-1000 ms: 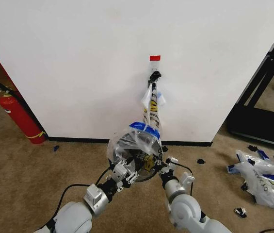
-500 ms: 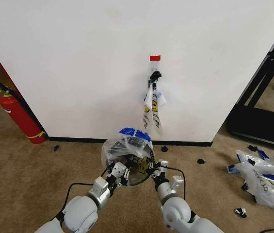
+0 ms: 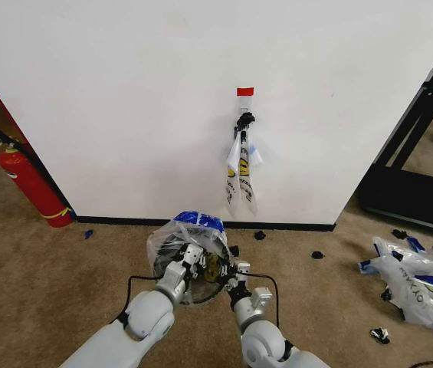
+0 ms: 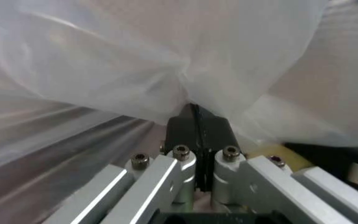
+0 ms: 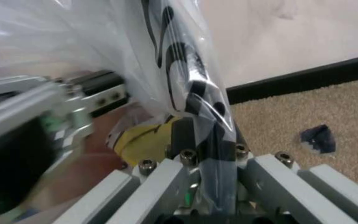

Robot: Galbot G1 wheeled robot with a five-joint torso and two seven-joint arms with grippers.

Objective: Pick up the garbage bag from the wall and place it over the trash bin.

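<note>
Head view: garbage bag draped over trash bin on carpet, near wall. Left gripper & right gripper both at bag rim. More bags hang on hook. Left wrist view — pads pinched tight on plastic film. Right wrist view — jaws closed on printed fold. Vs 1 s ago: bag & both grippers now lower, further left.
</note>
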